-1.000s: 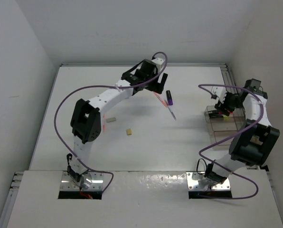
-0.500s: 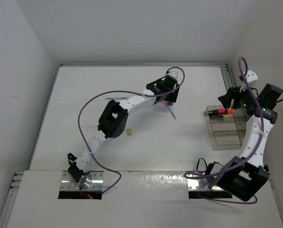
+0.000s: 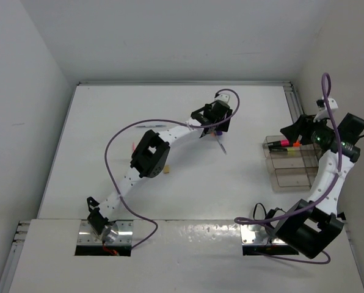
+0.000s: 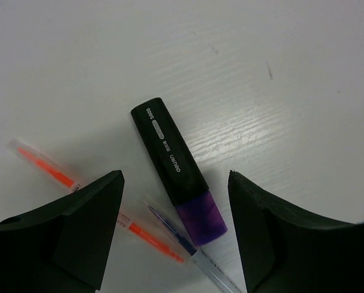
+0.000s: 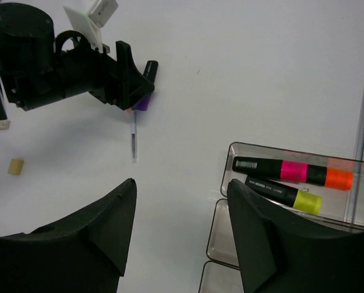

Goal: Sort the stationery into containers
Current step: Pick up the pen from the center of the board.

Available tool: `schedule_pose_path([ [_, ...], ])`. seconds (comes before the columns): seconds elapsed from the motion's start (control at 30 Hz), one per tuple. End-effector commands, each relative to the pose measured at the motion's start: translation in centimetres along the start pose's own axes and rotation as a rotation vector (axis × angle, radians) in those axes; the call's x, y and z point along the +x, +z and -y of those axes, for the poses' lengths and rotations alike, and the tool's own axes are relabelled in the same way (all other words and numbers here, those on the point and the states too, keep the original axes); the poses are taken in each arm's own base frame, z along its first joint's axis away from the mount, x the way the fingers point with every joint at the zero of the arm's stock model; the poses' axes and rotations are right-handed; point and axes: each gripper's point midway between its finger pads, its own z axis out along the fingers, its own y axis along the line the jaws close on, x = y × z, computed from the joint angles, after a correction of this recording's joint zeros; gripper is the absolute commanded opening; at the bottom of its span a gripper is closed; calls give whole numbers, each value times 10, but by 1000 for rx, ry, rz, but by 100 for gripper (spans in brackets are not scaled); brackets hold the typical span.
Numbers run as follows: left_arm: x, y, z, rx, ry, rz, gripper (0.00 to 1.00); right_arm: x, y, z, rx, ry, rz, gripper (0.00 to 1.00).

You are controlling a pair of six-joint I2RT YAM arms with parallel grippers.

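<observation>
An orange pen (image 4: pixel 44 163) and blue pen (image 4: pixel 171 226) crowd the purple highlighter's (image 4: pixel 173 168) one side; the other faces bare table (image 4: pixel 286 91).

place: robot lab cell | room: white table (image 3: pixel 96 134) boxed by plain white walls (image 3: pixel 170 36) | rig: left arm (image 3: pixel 150 160), right arm (image 3: pixel 328 177) bolted at near edge, purple cables (image 3: pixel 107 151)

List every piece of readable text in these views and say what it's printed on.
"deli": on the black barrel of the purple highlighter, upside down in the left wrist view.
"S600": same barrel, near its black end; less certain.
Small print between those two: too small to read.
White label on the pink highlighter: blurred, unreadable.
</observation>
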Motion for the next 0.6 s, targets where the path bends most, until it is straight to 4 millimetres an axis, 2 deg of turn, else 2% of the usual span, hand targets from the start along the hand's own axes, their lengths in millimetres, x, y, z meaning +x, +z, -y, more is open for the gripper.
schedule_pose_path([
  [0.0, -18, 1, 17, 24, -14, 75, 75, -21, -6, -6, -25, -4, 42, 61],
  [0.17, -11, 7, 18, 26, -2, 73, 73, -22, -8, -4, -23, 8, 43, 61],
  [0.33, 9, 12, 15, 16, 26, 30, 67, -25, -8, -2, -22, 15, 44, 61],
  [0.57, 34, 8, 22, 17, 74, -27, 57, -24, -7, -1, -21, 24, 43, 61],
])
